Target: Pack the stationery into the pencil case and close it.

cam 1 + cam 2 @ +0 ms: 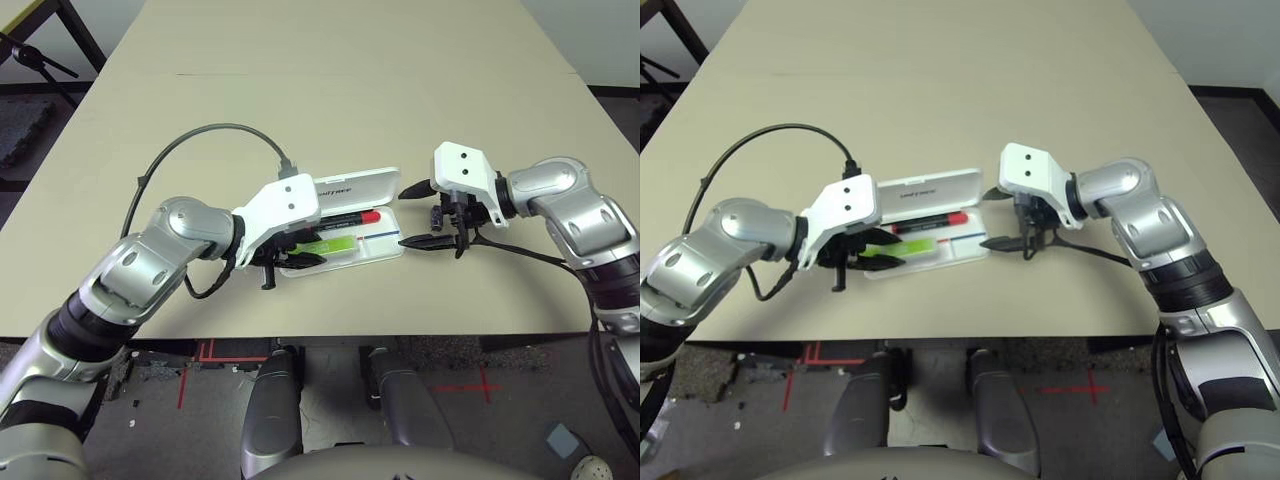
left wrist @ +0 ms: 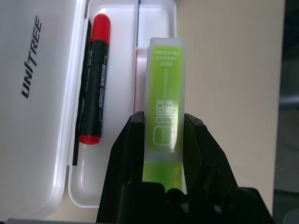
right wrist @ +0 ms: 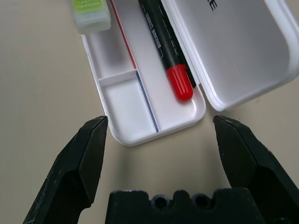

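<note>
Over the pencil case (image 2: pixel 46 154), left gripper (image 2: pixel 163 128) clamps highlighter (image 2: pixel 166 93); right gripper (image 3: pixel 161 123) gapes wide

We see a big tan table (image 1: pixel 330 90) with a thin line running across its top. Under its near edge the floor (image 1: pixel 520 385) is dark and speckled, with red tape marks (image 1: pixel 478 386) on it, and a small grey-blue square (image 1: pixel 562 438) lies near a white thing at the corner. Off the far left side of the table stands a black stand (image 1: pixel 40 62) with thin legs, beside a dark mat (image 1: pixel 22 130).
</note>
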Tool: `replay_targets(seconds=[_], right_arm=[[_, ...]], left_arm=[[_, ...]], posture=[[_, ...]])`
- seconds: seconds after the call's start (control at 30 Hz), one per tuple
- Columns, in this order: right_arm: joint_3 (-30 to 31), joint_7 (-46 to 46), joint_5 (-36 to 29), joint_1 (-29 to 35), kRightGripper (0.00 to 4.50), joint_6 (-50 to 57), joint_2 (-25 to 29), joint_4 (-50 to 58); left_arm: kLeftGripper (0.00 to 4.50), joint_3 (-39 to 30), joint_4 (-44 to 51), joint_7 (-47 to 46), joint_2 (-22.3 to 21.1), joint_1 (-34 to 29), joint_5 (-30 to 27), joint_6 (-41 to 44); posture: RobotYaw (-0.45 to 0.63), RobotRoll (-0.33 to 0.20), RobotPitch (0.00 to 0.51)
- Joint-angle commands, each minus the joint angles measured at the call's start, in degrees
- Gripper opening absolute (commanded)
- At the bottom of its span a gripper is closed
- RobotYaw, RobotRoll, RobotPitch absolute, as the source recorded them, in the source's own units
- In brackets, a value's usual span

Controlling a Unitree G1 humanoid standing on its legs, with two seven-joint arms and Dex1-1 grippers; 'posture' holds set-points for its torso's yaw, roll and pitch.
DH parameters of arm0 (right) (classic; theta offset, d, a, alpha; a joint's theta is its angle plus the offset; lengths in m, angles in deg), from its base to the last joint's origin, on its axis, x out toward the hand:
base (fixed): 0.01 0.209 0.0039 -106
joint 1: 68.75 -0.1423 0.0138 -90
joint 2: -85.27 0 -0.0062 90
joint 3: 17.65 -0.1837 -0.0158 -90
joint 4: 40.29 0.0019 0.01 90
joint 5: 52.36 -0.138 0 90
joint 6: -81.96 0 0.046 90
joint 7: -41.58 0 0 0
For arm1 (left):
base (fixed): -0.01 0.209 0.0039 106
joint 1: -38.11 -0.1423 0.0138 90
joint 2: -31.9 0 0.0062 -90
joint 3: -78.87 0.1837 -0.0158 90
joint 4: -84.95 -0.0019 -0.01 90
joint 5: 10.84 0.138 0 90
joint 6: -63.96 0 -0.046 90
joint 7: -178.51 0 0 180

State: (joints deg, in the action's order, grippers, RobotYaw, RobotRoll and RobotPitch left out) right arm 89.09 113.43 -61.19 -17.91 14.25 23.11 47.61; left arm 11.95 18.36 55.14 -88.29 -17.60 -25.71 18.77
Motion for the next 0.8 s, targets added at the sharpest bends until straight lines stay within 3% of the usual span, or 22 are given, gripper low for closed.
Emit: replay_targets(seconds=[0.03, 0.3, 0.33, 0.57, 0.8], right_arm=[[-1.52, -0.32, -0.24, 1.06, 4.50, 0.60, 0.61, 1.31], [-3.43, -1.02, -1.12, 2.58, 4.50, 1.56, 1.10, 2.11], [-3.58, -1.06, -1.19, 2.68, 4.50, 1.74, 1.10, 2.23], [-4.22, -0.96, -1.04, 2.97, 4.50, 1.68, 1.45, 1.96], [-6.63, 0.10, -1.99, 2.88, 4.50, 2.46, 3.49, 0.23]], left_arm=[[1.08, 1.67, -1.35, 0.77, 0.73, 0.59, 1.72, -1.41], [1.08, 2.75, -3.78, 1.36, 1.91, 0.41, 3.97, -2.71], [1.83, 2.80, -3.93, 1.44, 1.95, 0.35, 4.17, -2.81], [4.39, 2.62, -3.52, 1.91, 2.07, 0.11, 4.78, -2.49], [4.48, -1.70, -0.98, 2.67, 1.15, -0.10, 1.84, -1.52]], posture=[[-0.02, 0.000, 0.207], [-0.03, 0.000, 0.206], [-0.03, 0.000, 0.205], [-0.03, 0.000, 0.201], [-0.03, 0.000, 0.196]])
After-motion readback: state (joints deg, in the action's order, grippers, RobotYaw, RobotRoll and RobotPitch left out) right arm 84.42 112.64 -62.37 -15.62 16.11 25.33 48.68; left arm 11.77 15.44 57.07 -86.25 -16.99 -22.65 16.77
